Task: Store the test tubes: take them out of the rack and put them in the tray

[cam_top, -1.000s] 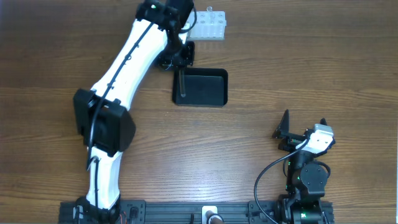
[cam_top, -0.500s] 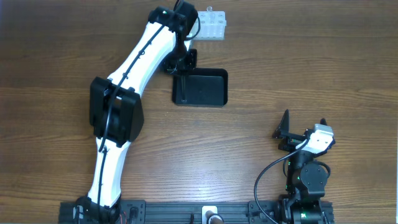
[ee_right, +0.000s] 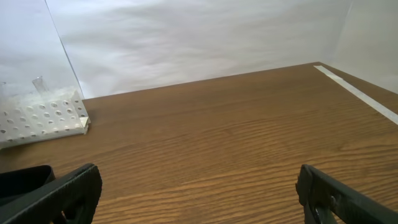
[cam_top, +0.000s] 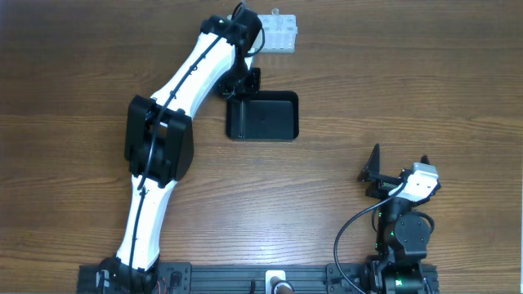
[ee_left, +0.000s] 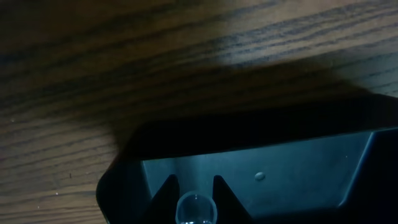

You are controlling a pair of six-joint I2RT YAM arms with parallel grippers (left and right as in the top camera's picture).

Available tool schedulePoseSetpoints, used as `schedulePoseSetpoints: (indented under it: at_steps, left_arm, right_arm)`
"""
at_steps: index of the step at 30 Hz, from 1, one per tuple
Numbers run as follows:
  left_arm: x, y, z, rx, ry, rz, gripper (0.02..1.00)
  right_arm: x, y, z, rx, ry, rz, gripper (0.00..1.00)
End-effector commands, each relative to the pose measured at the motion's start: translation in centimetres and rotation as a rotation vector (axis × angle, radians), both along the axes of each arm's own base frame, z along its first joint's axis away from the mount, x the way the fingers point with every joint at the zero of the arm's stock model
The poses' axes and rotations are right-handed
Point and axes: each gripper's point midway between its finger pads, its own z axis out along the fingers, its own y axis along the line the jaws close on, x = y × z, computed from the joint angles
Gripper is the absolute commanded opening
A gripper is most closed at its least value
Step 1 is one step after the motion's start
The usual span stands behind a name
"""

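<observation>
My left gripper [cam_top: 245,84] hangs over the left end of the black tray [cam_top: 278,122], shut on a clear test tube [ee_left: 196,208]. The tube's rounded end shows between the fingers in the left wrist view, above the tray's floor [ee_left: 298,168]. The white rack [cam_top: 276,34] stands just beyond the tray at the far edge, with one tube [cam_top: 275,13] upright in it. The right wrist view shows the same rack [ee_right: 40,115] and its tube [ee_right: 38,83] far off. My right gripper [cam_top: 398,165] rests open near its base, holding nothing.
Bare wooden tabletop surrounds the tray and rack. A clear panel [ee_right: 59,56] and a white backdrop stand behind the rack. The left arm's white links stretch diagonally from bottom left up to the tray.
The left arm's elbow has swung right and up the view while its gripper stayed over the tray's left end with the tube. The right arm has not moved.
</observation>
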Motion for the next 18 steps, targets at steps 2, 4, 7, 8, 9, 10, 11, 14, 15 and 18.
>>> schedulePoseSetpoints:
  at_steps: [2,4,7,8,9,10,11,14,15,18]
  left_arm:
    - [1.1,0.9,-0.4,0.005,-0.018,0.033,0.257]
    - [1.2,1.1,-0.4,0.005,-0.017,0.039,0.29]
    - [1.3,1.2,-0.4,0.005,-0.017,0.041,0.292]
    - [1.3,1.2,-0.4,0.002,-0.016,0.041,0.29]
    - [1.2,1.0,-0.1,-0.005,-0.012,0.041,0.288]
    - [1.2,1.0,0.3,-0.006,-0.013,0.04,0.288]
    - [1.3,0.9,0.8,-0.008,-0.017,0.038,0.286]
    - [2.1,0.3,3.6,-0.029,-0.069,0.032,0.283]
    - [2.7,0.0,4.9,-0.04,-0.104,0.032,0.283]
    - [4.9,-0.5,8.7,-0.064,-0.239,0.034,0.343]
  right_arm:
    - [0.0,-0.1,-0.1,-0.005,-0.001,-0.002,0.991]
    - [0.0,-0.1,-0.1,-0.005,-0.001,-0.002,0.991]
    - [0.0,-0.1,-0.1,-0.005,-0.001,-0.002,0.991]
    - [0.0,-0.1,-0.1,-0.005,-0.001,-0.002,0.993]
    - [0.0,-0.1,-0.1,-0.005,-0.001,-0.002,0.991]
    - [0.0,-0.1,-0.1,-0.005,-0.001,-0.002,0.993]
    - [0.0,-0.1,-0.1,-0.005,-0.001,-0.002,0.993]
    - [0.0,-0.1,-0.1,-0.005,-0.001,-0.002,0.993]
    - [0.0,-0.1,-0.1,-0.005,-0.001,-0.002,0.991]
    - [0.0,-0.1,-0.1,-0.005,-0.001,-0.002,0.991]
